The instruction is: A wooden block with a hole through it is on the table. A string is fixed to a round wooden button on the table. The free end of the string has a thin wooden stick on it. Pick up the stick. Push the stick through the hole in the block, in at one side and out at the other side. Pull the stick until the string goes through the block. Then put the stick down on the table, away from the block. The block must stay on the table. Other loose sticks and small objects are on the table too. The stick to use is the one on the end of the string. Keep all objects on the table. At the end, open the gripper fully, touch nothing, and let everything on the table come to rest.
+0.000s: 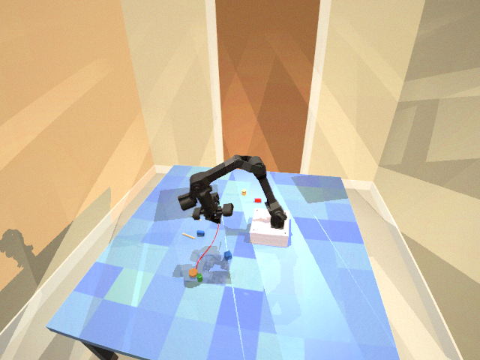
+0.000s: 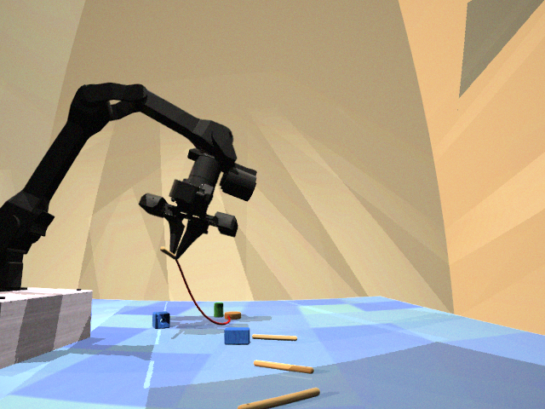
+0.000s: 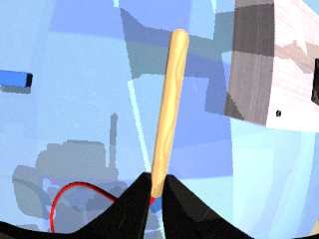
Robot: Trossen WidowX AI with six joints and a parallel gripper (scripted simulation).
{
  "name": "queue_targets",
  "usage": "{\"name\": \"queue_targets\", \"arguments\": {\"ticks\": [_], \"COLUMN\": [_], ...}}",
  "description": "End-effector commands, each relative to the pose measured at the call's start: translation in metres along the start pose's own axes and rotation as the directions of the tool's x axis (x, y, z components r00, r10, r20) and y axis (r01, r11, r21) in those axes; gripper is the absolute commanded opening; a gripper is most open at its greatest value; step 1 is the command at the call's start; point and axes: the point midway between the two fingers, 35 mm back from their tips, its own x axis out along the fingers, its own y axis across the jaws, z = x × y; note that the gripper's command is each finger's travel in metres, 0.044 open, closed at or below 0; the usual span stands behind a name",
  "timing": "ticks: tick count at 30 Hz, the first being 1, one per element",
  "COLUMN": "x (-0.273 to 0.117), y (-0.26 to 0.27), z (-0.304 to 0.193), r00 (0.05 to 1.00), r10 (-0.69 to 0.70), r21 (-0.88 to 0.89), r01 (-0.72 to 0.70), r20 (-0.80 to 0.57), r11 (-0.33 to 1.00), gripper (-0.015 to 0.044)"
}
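My gripper point(image 1: 215, 219) hangs high above the table and is shut on the thin wooden stick point(image 3: 169, 110), gripping it at its string end. The stick also shows in the exterior view point(image 2: 168, 251), pointing out from the fingertips point(image 2: 178, 253). The red string point(image 1: 209, 244) hangs in a curve from the stick down to the round orange button point(image 1: 192, 273) on the table. The small blue block with a hole point(image 2: 161, 319) stands on the table, below the gripper and to one side; it also shows in the top view point(image 1: 227, 254).
A green cylinder point(image 1: 199, 277) stands beside the button. A solid blue brick point(image 2: 237, 335) and three loose sticks point(image 2: 274, 336) point(image 2: 283, 365) point(image 2: 278, 399) lie nearby. The arm's pale wooden base block point(image 1: 270, 231) stands close by. A red block point(image 1: 257, 199) and a yellow cylinder point(image 1: 244, 191) lie behind it.
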Motion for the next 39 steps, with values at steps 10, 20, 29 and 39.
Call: {"name": "queue_targets", "arguments": {"ticks": [10,20,29,39], "x": [-0.0003,-0.0005,-0.0006,-0.0008], "y": [0.0007,0.0015,0.0022,0.0029], "z": [0.0,0.0004,0.0008,0.0012], "r00": [1.0,1.0,1.0,0.999], "r10": [-0.006,-0.008,-0.01,-0.013], "r21": [-0.415,-0.697,-0.882,-0.989], "r01": [0.0,-0.007,-0.016,-0.028], "r20": [-0.012,-0.018,-0.024,-0.03], "r11": [0.91,0.717,0.47,0.145], "gripper": [0.0,0.0,0.0,0.0]}}
